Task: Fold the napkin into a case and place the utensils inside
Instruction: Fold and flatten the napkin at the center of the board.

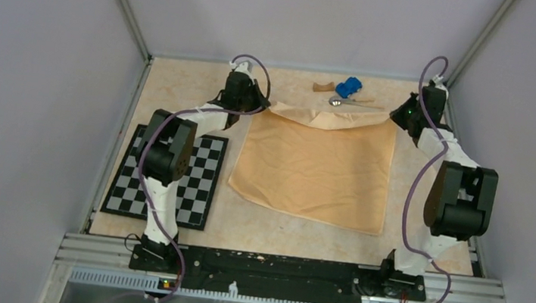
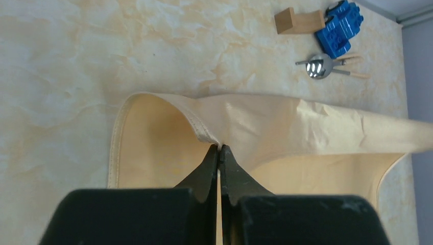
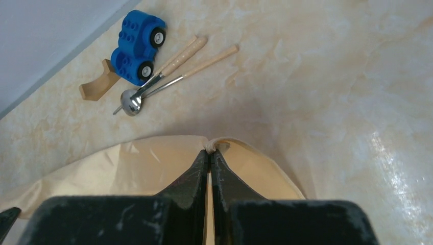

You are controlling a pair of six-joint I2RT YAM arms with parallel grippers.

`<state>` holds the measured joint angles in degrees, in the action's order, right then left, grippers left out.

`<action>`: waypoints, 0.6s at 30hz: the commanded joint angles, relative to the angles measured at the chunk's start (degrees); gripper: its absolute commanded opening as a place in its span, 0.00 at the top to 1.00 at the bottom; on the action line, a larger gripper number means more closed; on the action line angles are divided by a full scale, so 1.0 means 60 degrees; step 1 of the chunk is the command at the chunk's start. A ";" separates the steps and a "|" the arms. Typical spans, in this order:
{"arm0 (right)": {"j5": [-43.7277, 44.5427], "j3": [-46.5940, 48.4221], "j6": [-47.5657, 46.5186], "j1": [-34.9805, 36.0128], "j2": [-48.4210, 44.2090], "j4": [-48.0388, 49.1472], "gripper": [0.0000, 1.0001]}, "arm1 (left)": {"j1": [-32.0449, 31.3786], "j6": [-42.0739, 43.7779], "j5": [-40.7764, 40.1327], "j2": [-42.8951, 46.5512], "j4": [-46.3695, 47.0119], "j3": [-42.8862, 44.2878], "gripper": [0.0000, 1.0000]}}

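Note:
The peach-orange napkin (image 1: 316, 168) lies spread across the middle of the table, its far edge lifted off the surface. My left gripper (image 2: 219, 147) is shut on the napkin (image 2: 286, 122) at its far left corner, pinching the hem. My right gripper (image 3: 210, 151) is shut on the far right corner of the napkin (image 3: 127, 166), the cloth bunched at its tips. The utensils (image 3: 168, 76), a round-bowled silver spoon (image 1: 336, 100) and slim pieces with pale handles, lie beyond the lifted edge. In the top view the left gripper (image 1: 266, 104) and right gripper (image 1: 396, 114) hold that edge stretched between them.
A blue toy car (image 1: 348, 87) and a brown curved wooden block (image 1: 322, 87) sit beside the utensils at the back wall. A black-and-white checkerboard mat (image 1: 170, 178) lies at the left under my left arm. Enclosure walls stand close on both sides.

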<state>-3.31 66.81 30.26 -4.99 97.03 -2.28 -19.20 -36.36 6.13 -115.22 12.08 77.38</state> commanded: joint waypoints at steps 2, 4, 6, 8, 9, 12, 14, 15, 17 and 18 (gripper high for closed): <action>-0.0770 0.1297 -0.0639 -0.0192 0.0397 0.0284 1.00 | 0.0376 0.0021 0.2404 -0.0344 0.1124 0.0869 1.00; -0.0918 0.1398 -0.0698 -0.0349 0.0339 -0.0204 1.00 | 0.0440 0.0165 0.2688 -0.0227 0.1019 0.0869 1.00; -0.1100 0.1365 -0.0693 -0.0503 0.0208 -0.0457 1.00 | 0.0446 0.0337 0.2972 -0.0026 0.1181 0.0769 1.00; -0.1209 0.1435 -0.0710 -0.0585 0.0117 -0.0777 1.00 | 0.0448 0.0517 0.3257 0.0146 0.1264 0.0825 1.00; -0.1206 0.1445 -0.0708 -0.0619 0.0053 -0.0846 1.00 | 0.0459 0.0559 0.3375 0.0244 0.1270 0.0892 1.00; -0.1191 0.1450 -0.0561 -0.0722 -0.0237 -0.0846 1.00 | 0.0461 0.0564 0.3550 0.0636 0.1616 0.0897 1.00; -0.1103 0.1588 -0.0544 -0.0769 -0.0320 -0.0902 1.00 | 0.0461 0.0623 0.3419 0.0898 0.1872 0.0857 1.00; -0.1090 0.1693 -0.0541 -0.0798 -0.0291 -0.0946 1.00 | 0.0468 0.0669 0.3396 0.0930 0.1934 0.0865 1.00; -0.1089 0.1931 -0.0557 -0.0869 -0.0181 -0.1007 1.00 | 0.0489 0.0697 0.3567 0.0877 0.2106 0.0980 1.00; -0.1078 0.2105 -0.0581 -0.0887 -0.0059 -0.1018 1.00 | 0.0490 0.0680 0.3648 0.0797 0.2184 0.1071 1.00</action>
<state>-9.47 74.08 27.22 -9.28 99.18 -9.13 -16.58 -33.85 25.34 -113.73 18.61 80.62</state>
